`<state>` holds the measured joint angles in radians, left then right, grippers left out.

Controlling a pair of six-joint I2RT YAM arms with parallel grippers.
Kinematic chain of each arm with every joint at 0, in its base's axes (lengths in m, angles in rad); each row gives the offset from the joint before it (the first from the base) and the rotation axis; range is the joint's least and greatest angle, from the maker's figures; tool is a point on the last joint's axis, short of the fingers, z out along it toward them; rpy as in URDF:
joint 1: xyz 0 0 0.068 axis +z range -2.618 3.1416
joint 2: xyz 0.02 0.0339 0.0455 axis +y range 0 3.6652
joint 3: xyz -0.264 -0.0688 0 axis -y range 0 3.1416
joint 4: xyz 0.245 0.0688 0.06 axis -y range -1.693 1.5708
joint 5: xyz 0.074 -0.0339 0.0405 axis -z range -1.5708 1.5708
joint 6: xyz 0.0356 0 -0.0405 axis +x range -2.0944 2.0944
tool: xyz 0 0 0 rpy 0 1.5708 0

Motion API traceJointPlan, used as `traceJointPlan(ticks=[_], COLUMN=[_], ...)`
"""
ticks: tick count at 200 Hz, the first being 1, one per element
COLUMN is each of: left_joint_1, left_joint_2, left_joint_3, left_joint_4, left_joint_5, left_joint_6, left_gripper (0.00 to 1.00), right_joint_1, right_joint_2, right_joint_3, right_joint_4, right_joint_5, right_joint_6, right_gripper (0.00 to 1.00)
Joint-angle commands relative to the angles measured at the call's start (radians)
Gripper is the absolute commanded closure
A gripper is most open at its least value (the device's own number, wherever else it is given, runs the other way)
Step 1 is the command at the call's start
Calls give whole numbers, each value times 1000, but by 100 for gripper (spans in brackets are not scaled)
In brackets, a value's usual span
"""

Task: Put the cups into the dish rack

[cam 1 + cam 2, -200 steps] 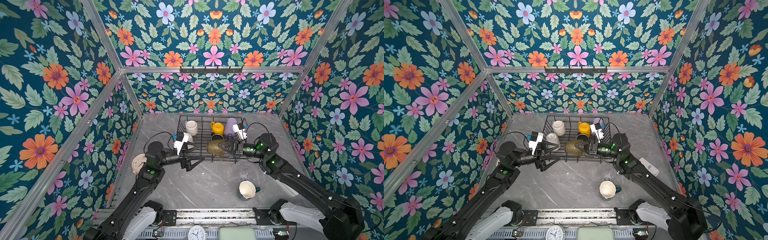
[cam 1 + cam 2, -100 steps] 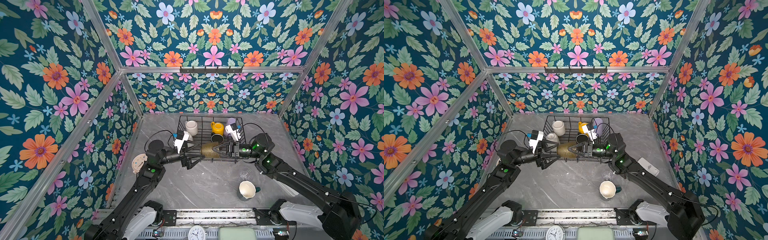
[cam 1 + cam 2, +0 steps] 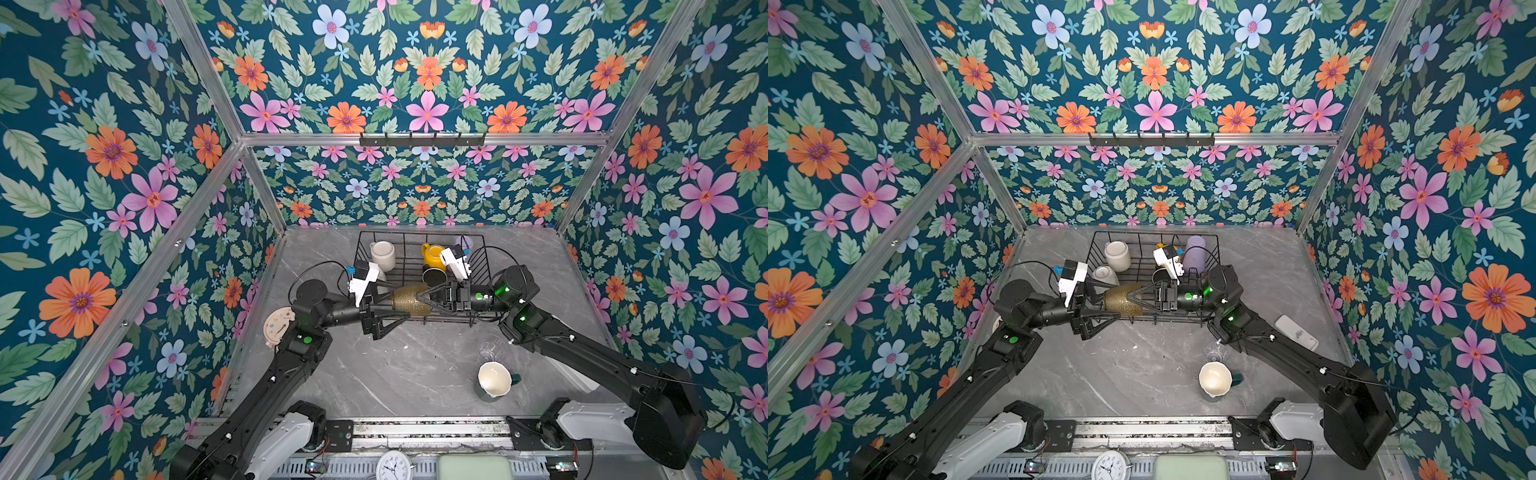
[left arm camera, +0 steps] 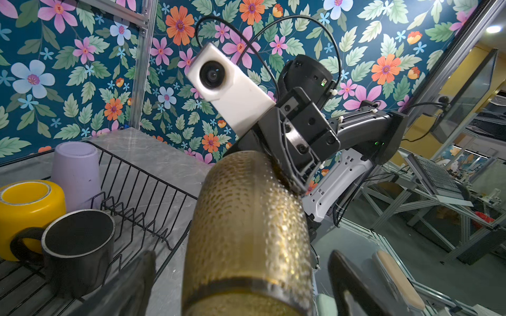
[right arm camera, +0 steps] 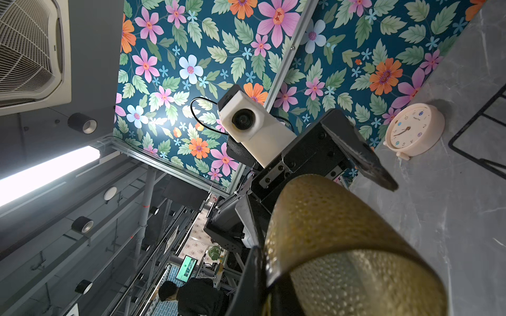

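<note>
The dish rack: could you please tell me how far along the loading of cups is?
Done: the cream mug, white mug, yellow mug, black mug and lilac tumbler sit in the dish rack. In hand: the right gripper holds the amber glass sideways at the rack's front edge, open left gripper around its free end. Left: clear glass and teal mug on the table.

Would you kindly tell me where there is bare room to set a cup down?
Bare: dish rack floor between cream mug and yellow mug; table front-centre, left of teal mug. Crowded: rack's front edge, around the amber glass.
</note>
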<state>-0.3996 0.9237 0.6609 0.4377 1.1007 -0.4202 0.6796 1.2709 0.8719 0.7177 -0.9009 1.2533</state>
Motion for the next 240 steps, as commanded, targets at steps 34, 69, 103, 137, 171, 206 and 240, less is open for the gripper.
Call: traceJointPlan(ticks=[34,69,103,137,171,206,240], left_joint_1=[0,1,1,-1,0,0,0], left_joint_2=[3,8,16,31,37,28,17], left_joint_3=[6,8,9,14,18,13,11], left_joint_4=[63,80,90,104,108,107,104], left_joint_5=[51,67,82,104,115,105,91], left_joint_6=[-27,-38,-52,-67,-72,-71,-68], left_gripper=[4,6,9,15,23,39,61], right_joint_1=[5,7,9,9,11,12,11], right_joint_2=[39,57,68,74,77,75,70], right_joint_3=[14,19,24,25,27,28,28], right_joint_4=[134,152,163,165,163,150,118], right_joint_5=[-13,-13,-17,-18,-15,-10,-3], right_joint_6=[53,65,73,77,78,75,61], right_gripper=[100,100,100,100,100,100,100])
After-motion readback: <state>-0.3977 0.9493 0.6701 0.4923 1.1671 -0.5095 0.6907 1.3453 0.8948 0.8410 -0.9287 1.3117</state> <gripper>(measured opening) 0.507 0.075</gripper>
